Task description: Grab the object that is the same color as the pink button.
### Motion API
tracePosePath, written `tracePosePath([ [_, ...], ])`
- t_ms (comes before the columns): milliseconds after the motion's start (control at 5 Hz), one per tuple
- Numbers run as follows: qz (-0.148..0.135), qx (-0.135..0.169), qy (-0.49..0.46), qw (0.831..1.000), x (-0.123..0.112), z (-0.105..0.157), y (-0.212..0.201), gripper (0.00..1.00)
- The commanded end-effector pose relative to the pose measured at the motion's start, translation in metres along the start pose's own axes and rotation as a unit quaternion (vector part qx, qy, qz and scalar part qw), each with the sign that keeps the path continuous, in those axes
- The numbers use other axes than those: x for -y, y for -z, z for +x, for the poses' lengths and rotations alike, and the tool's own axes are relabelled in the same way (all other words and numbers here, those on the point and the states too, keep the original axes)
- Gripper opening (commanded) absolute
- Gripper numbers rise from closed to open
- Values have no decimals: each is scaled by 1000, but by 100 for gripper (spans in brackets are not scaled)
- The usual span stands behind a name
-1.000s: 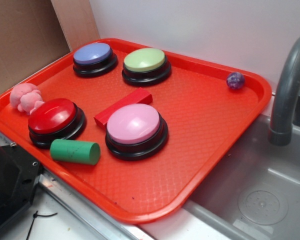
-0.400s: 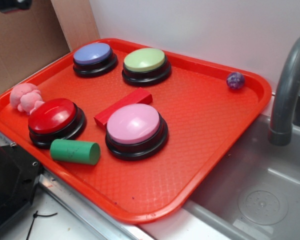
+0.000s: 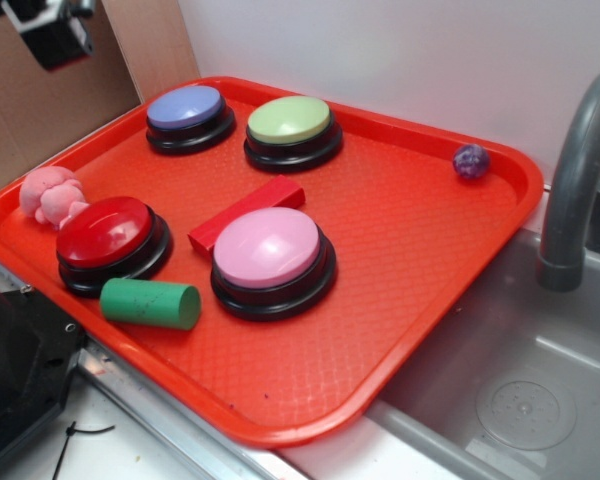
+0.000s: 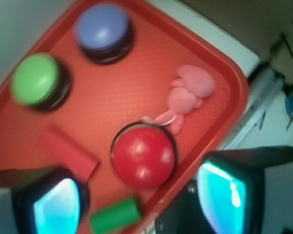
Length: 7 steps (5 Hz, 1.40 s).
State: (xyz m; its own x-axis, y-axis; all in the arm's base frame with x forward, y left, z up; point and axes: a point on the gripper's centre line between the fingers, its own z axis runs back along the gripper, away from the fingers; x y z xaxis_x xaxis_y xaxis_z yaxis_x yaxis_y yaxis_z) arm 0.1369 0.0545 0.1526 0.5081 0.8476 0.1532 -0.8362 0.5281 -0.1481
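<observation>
Jaws of the gripper stand wide apart, holding nothing, high above the red tray. Below, the pink toy lies by the tray's edge beside the red button, its string trailing toward that button.

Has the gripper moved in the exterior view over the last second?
Yes. Out of frame a second ago, the gripper has come in at the top left corner, lower and farther right, toward the blue button.
</observation>
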Motion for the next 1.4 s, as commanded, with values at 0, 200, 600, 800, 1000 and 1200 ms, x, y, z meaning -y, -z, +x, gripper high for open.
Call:
tracePosePath([
  [0,42,109,-234,965,-29,36,53,100],
  [200,91,154,-280,943,-45,49,79,100],
  [600,104,116,-297,942,-55,61,115,100],
  [800,114,110,-298,941,-59,64,130,100],
  [1000,102,109,-301,942,-59,63,129,0],
  [1200,85,107,-274,952,-56,67,115,0],
])
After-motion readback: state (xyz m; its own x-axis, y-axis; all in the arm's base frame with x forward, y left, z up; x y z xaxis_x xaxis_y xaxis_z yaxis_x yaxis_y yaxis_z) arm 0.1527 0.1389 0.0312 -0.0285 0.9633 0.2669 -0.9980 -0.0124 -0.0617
